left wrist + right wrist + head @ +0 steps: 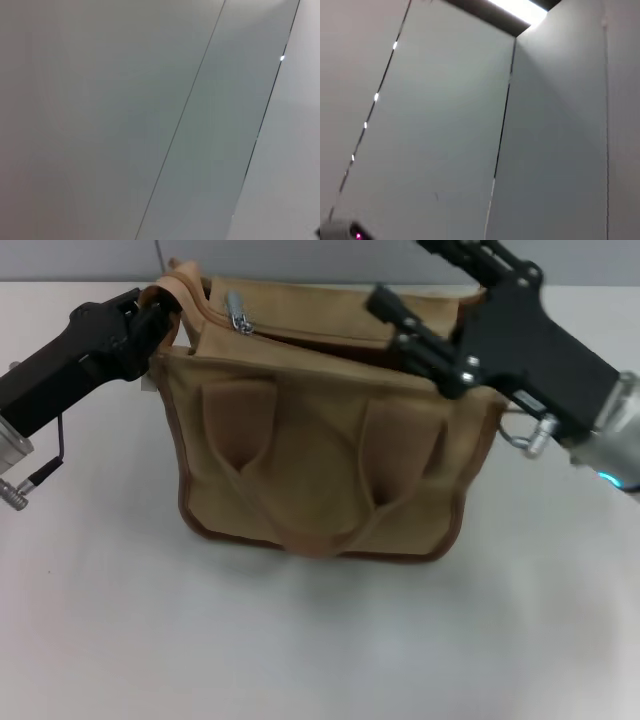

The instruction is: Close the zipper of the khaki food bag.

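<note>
Khaki food bag [320, 455] between both tools

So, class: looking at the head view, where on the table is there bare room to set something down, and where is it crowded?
Free: the wide table patch in front of the khaki food bag, and the near corners beneath both arms. Crowded: the bag's top, where the left gripper grips its left end and the right gripper reaches over the open zipper.

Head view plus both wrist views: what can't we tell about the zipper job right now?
- Left gripper: its grip at the khaki food bag corner, hidden by the arm.
- Right gripper: blurred, grip unclear.
- Zipper: beyond the silver pull, covered by the right arm.
- Both wrist views: only wall panels.
</note>
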`<state>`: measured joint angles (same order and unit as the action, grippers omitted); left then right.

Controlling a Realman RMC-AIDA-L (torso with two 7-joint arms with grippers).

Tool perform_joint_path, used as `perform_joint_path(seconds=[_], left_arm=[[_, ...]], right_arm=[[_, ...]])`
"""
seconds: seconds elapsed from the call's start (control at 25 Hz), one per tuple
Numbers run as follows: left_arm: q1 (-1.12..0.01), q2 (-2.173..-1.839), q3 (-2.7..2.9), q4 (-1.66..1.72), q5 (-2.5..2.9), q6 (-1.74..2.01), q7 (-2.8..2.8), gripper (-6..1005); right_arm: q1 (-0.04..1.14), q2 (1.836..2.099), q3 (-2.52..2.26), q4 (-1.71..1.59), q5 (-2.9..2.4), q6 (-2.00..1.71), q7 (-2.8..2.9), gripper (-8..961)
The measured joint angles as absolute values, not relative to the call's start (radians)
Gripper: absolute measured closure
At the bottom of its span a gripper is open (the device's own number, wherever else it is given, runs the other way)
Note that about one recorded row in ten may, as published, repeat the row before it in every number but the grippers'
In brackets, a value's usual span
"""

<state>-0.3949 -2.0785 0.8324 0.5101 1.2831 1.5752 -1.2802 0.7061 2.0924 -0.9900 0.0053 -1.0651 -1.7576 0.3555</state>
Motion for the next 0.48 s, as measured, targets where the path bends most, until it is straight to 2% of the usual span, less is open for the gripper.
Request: perform_joint_path(seconds=[0.2,0.48], left_arm=[[-0.414,-2.079,0.833,0.508,1.283,1.587,-1.297,976],[-0.432,-2.079,0.834,0.508,1.283,1.593,-1.309,975]], right_arm=[[0.789,2.092,-0.976,0.051,-1.061,-1.620,0.214,284],[0.806,2.092,-0.947,0.049,-1.061,-1.576,-0.039,284]])
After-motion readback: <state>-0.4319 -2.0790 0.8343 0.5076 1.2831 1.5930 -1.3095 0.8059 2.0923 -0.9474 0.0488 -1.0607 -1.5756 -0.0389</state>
